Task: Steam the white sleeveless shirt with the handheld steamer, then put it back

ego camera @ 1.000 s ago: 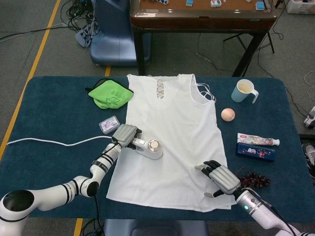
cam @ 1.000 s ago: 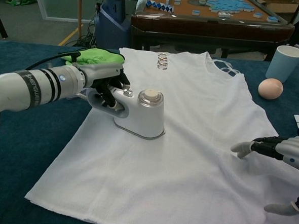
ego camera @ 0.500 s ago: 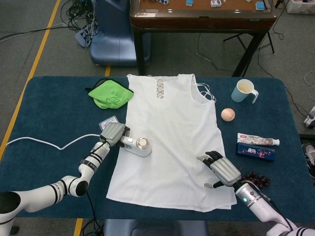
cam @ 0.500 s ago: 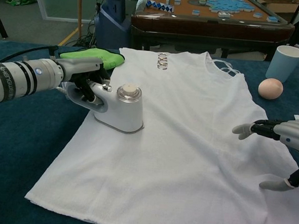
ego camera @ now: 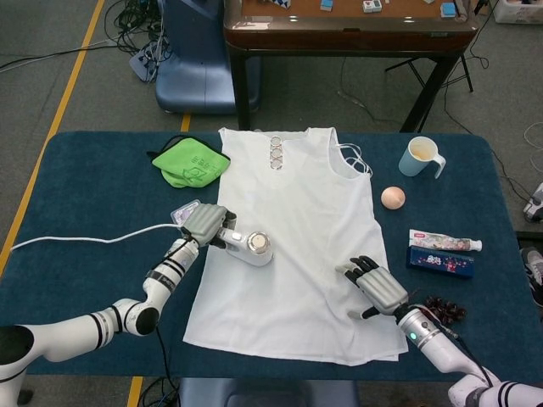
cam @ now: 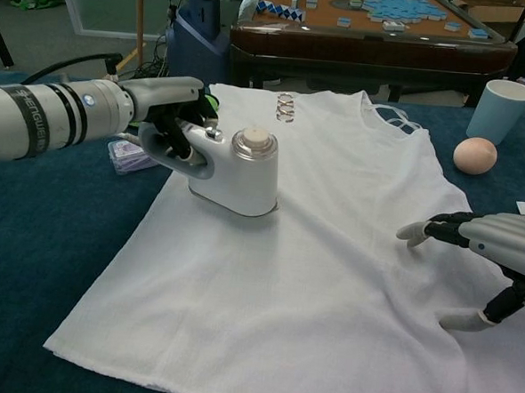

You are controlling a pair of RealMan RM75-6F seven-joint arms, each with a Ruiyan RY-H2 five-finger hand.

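The white sleeveless shirt (ego camera: 293,246) (cam: 321,254) lies flat on the blue table, neckline toward the far edge. My left hand (ego camera: 206,224) (cam: 164,124) grips the handle of the white handheld steamer (ego camera: 253,246) (cam: 237,170), whose base is just above the shirt's left part. A white cord (ego camera: 85,241) trails from it to the left. My right hand (ego camera: 376,288) (cam: 482,254) rests on the shirt's lower right edge, fingers spread and partly bent, holding nothing.
A green cloth (ego camera: 191,163), a small packet (ego camera: 185,210), a pale mug (ego camera: 421,156), a peach-coloured ball (ego camera: 393,197), a toothpaste tube (ego camera: 445,242) with a blue box (ego camera: 439,261), and dark grapes (ego camera: 445,307) lie around the shirt. A wooden table (ego camera: 348,25) stands behind.
The left hand drew the steamer left toward the shirt's edge, then back right and slightly farther up the shirt. The right hand drifted a little up and left.
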